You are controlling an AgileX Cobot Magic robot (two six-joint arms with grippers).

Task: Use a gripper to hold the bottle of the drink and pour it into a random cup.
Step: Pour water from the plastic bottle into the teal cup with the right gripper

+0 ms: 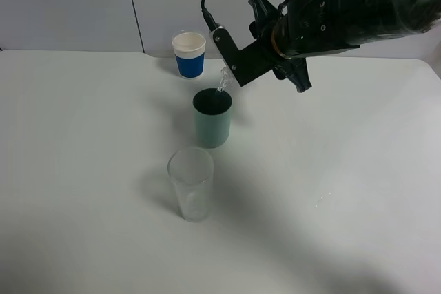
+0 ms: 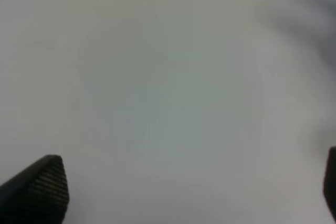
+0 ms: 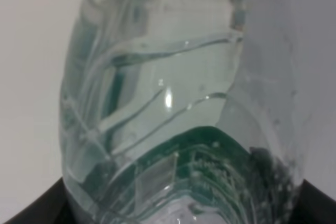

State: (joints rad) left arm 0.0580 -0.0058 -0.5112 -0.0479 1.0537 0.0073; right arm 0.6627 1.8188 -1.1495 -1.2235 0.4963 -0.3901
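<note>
The right gripper (image 3: 173, 211) has the bottle of the drink (image 3: 168, 103) clamped, and the right wrist view is full of it: clear ribbed plastic, a dark green label at the base, and a black jaw pressed in on either side. The jaws are closed just to the bottle's width.

From the high camera the black arm (image 1: 344, 12) reaches in from the far right. It is rolled over, so the bottle hangs tipped and mostly hidden behind the black hardware. Only its clear neck (image 1: 222, 80) pokes out, slanting down. The mouth sits just above the far rim of the teal-green cup (image 1: 212, 120), apart from it by a sliver. I can't make out whether a stream is falling.

The cup stands upright near the middle of the white table (image 1: 83, 170), and its inside looks dark. Beyond it and a touch left stands the blue-and-white paper cup (image 1: 189, 54), also upright. Nearer the camera and slightly left is the clear glass tumbler (image 1: 191, 184). The three stand in a loose line, none touching. A few small specks (image 1: 321, 201) glint on the table off to the near right.

The left gripper (image 2: 187, 184) hangs over bare tabletop with its jaws spread wide and nothing between them. A blur of blue paper cup shows at the corner of that view.
</note>
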